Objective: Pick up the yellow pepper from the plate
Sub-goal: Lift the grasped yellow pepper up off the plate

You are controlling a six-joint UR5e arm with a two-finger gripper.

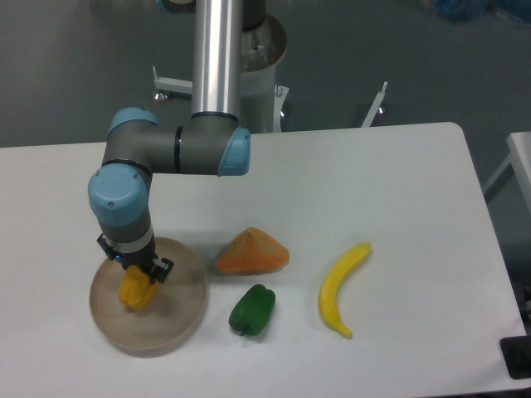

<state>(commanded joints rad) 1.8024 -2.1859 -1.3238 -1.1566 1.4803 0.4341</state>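
Observation:
The yellow pepper [134,293] is over the left-middle of the round beige plate [178,319], which sits at the table's front left. My gripper [138,275] points straight down onto the pepper's top, with its dark fingers [160,269] close against the pepper, so it looks shut on it. The gripper body hides the pepper's top and stem. I cannot tell whether the pepper rests on the plate or hangs just above it.
An orange wedge-shaped toy [253,251] lies just right of the plate. A green pepper [251,310] lies in front of it. A yellow banana [341,288] lies further right. The arm's base column [217,58] stands at the table's back edge.

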